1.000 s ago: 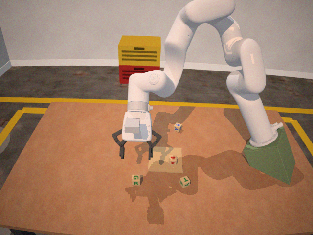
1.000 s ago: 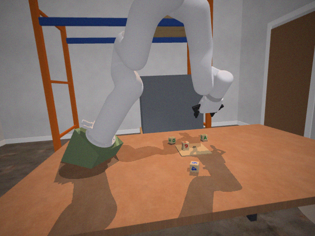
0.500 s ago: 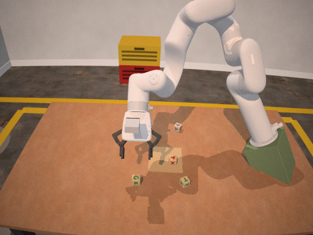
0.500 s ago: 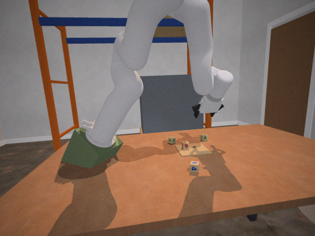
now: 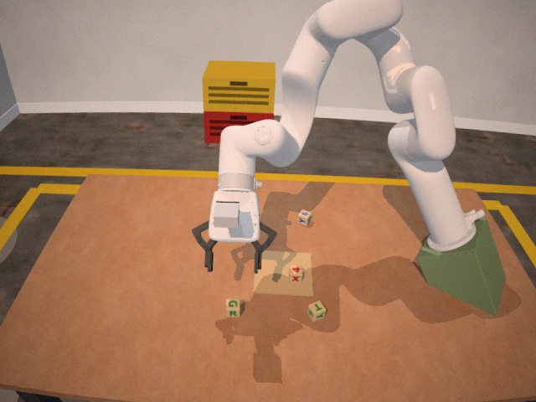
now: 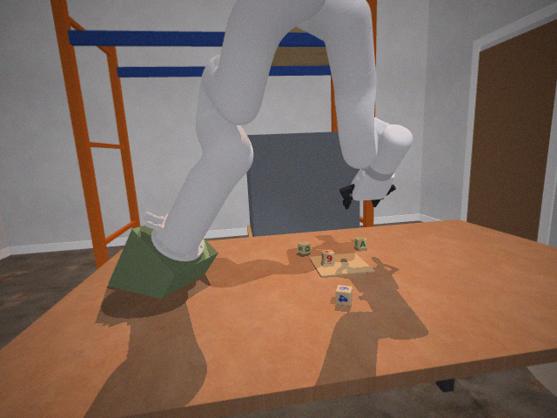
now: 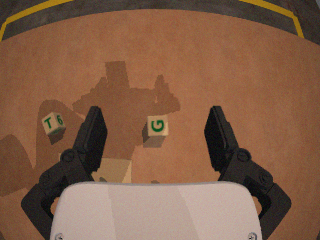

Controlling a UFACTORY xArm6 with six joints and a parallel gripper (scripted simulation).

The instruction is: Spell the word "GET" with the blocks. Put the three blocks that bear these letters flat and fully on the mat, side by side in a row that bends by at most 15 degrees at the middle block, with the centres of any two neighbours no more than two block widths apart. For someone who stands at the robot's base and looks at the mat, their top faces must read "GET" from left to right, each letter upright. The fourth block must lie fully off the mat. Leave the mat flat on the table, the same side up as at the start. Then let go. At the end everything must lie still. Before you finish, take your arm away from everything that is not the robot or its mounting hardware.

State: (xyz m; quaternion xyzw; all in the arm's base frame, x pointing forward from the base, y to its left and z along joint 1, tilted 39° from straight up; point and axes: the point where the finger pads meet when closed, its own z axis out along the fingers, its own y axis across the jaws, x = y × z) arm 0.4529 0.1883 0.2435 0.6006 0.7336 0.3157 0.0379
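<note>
My gripper (image 5: 233,267) is open and empty, high above the table just left of the tan mat (image 5: 283,273). In the wrist view the G block (image 7: 156,128) lies far below, between my open fingers. This green-lettered block (image 5: 234,307) sits off the mat near its front-left corner. The green T block (image 5: 316,310) lies off the mat in front of it, also in the wrist view (image 7: 54,123). A red-lettered block (image 5: 296,274) showing 4 and X stands on the mat. A blue-lettered block (image 5: 304,217) lies off the mat behind it. No E face shows.
The robot's green base (image 5: 461,268) stands at the table's right. A yellow and red crate stack (image 5: 239,101) stands on the floor behind the table. In the exterior view the mat (image 6: 344,265) and the blue block (image 6: 343,295) lie mid-table.
</note>
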